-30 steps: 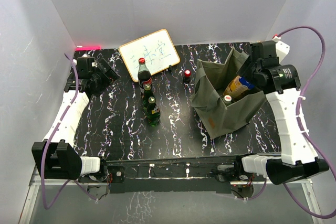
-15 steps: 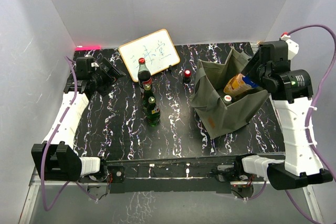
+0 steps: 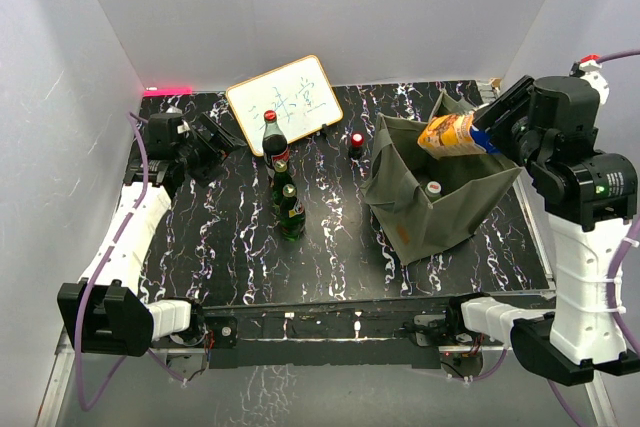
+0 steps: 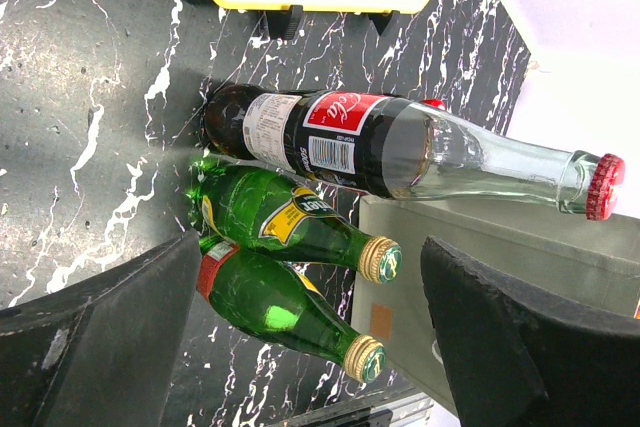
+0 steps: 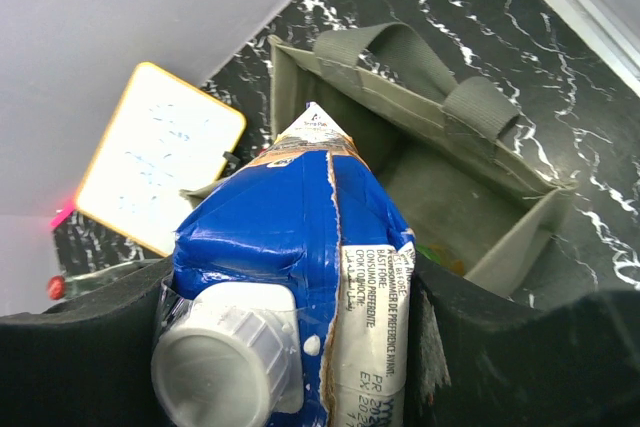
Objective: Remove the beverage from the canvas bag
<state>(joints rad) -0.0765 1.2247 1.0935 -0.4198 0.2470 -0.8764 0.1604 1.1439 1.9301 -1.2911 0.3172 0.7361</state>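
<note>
Count on the counter (image 3: 230, 237): one canvas bag (image 3: 425, 209), one whiteboard (image 3: 285, 97), three upright bottles and one small red-capped item (image 3: 356, 141) just beside the bag's left face. The bottles are one cola bottle (image 3: 273, 137) with a red cap and two green bottles (image 3: 283, 179) (image 3: 290, 213), standing in a close row left of the bag.

One beverage carton (image 3: 452, 133) is clamped at its blue top between the fingers of the right claw (image 3: 490, 127). It is tilted and held above the far right part of the bag's open mouth. One white cap (image 3: 433, 187) shows inside the bag.

The left claw (image 3: 205, 137) is spread wide with nothing in it, at the far left of the counter, well apart from the bottles.

View differences: only the top view shows the cap inside the bag. The right wrist view alone shows the carton's white screw cap (image 5: 218, 367), its printed side panel and one handle of the bag. The left wrist view most clearly shows the bottle labels and the gold caps on both green bottles.
</note>
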